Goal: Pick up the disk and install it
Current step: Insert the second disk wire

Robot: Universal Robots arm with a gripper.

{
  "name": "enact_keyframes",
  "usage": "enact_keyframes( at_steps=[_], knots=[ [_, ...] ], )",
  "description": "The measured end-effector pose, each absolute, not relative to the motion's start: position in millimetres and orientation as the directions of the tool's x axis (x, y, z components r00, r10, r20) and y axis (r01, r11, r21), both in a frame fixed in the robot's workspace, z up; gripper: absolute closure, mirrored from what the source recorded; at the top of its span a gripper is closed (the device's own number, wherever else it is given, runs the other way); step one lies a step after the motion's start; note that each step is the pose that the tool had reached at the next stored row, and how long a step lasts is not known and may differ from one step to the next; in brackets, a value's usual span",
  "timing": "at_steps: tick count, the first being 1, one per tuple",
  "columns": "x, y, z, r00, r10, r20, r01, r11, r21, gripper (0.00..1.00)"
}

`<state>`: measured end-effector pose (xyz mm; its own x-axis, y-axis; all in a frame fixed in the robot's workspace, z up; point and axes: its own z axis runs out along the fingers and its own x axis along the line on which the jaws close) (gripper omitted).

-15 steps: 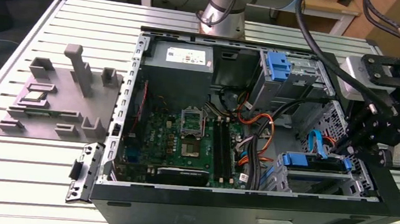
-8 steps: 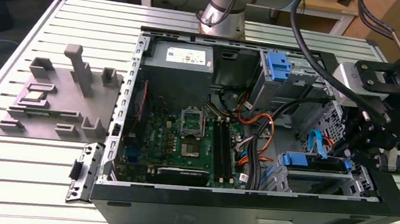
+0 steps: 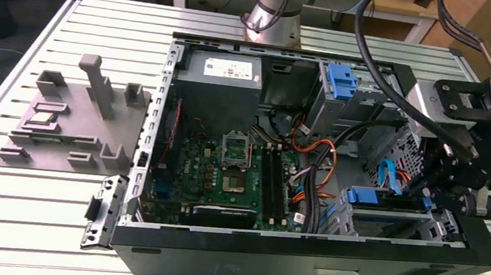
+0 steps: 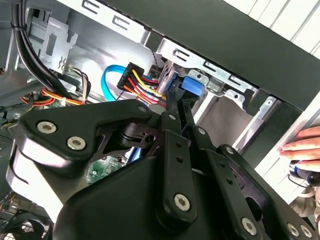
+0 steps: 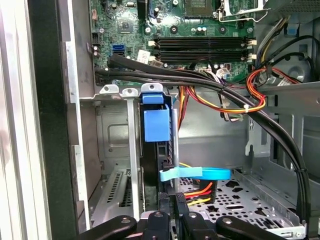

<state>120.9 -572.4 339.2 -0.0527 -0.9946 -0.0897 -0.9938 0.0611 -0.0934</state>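
First wrist view: disk (image 5: 159, 150) stands edge-on in its bay (image 5: 112, 130) — mostly hidden; end effector (image 5: 170, 212) fingers narrow, clamping its edge.

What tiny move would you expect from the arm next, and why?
Probably a gentle push along the slot to seat it: the disk stands on edge inside the drive cage, and the gripper sits right at its near edge.

Silver-grey tubular arm (image 3: 271, 8) here, thick black cables (image 3: 387, 70) looping off it, a grey machined wrist block (image 3: 442, 106) behind the gripper (image 3: 452, 191), which is matte black, angular linkage plates (image 4: 165, 165) pinned with round silver screws (image 4: 76, 143)
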Motion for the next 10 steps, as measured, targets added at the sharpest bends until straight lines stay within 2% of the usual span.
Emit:
enact_keyframes(
  at_steps=[10],
  knots=[
    [117.5,-574.5,334.6,-0.039,-0.995,-0.090,-0.994,0.048,-0.098,0.84]
  ],
)
